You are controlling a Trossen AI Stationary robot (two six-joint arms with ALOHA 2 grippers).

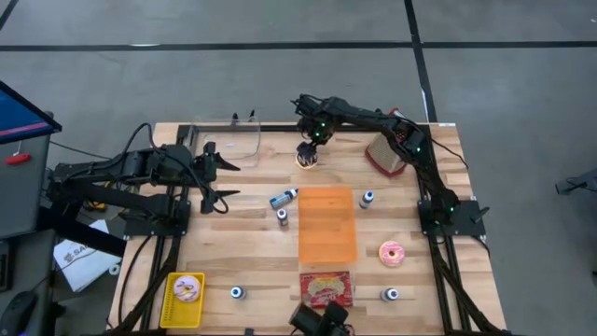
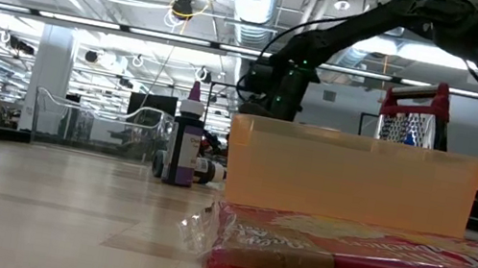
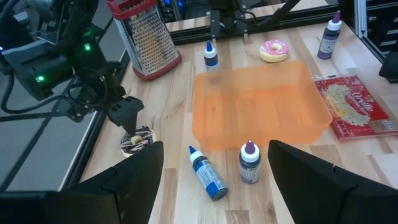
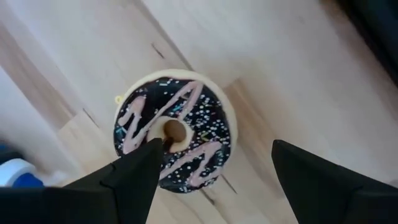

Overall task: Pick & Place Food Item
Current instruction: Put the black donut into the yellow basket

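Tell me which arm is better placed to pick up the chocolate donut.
Right. Its claw hangs open directly over the chocolate donut at the table's far edge, one finger above it and the other off to its side. The left claw is open too, but parked well off to the left side.

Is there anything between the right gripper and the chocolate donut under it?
No. In the right wrist view the open right gripper hangs directly over the chocolate donut, with only bare table and part of a bottle around it.
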